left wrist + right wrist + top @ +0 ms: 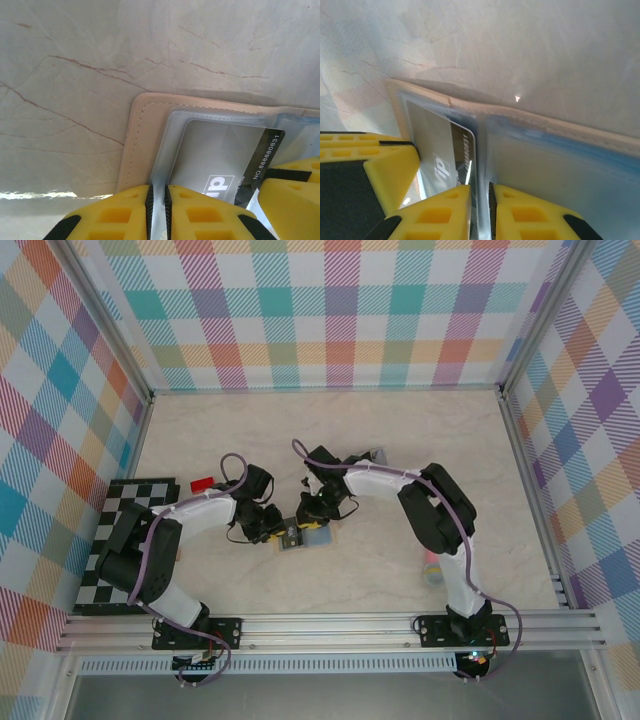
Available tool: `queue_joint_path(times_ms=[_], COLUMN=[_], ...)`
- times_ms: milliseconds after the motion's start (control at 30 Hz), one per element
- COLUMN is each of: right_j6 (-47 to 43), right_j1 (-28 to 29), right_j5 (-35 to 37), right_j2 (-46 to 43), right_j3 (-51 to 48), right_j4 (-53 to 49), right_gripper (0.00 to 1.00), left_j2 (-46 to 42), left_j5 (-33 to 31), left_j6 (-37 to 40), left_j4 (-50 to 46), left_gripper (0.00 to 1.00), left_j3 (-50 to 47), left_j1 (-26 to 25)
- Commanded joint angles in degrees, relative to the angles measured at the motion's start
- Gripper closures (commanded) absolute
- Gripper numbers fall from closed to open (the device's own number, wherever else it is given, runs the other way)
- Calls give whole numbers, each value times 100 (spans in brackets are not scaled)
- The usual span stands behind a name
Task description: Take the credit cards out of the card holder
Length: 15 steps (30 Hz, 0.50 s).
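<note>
The tan leather card holder (137, 145) lies open on the marble table (420, 440), left gripper (159, 192) pinching its clear sleeve (172, 125), right gripper (480, 190) seemingly clamping the grey striped card (215, 150). Left should anchor; right should draw straight.

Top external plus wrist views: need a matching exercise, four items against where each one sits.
Things:
1 red card
2 numbered card
3 checkered board
4 card holder

Places:
A at the left edge of the table
B lying open between the left gripper and the right gripper
C inside a clear sleeve
D loose on the table, beside the board's far corner

Pairs: 1-D, 2-C, 3-A, 4-B
</note>
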Motion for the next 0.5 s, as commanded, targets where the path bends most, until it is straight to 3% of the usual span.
queue_joint_path(times_ms=[0,233,467], right_j6=[-106,-194,-208], right_j1=[53,78,114], right_j5=[116,-225,-227], right_j2=[-436,-369,-100], right_j3=[-292,-268,-37], right_j4=[145,150,-35], right_gripper=[82,82,75], left_j2=[135,157,139], left_j5=[-187,-178,-170], left_j6=[-32,-33,-32], left_j4=[-183,-169,-166], left_gripper=[84,84,85], left_j3=[-148,-159,-155], left_j1=[-74,-74,-74])
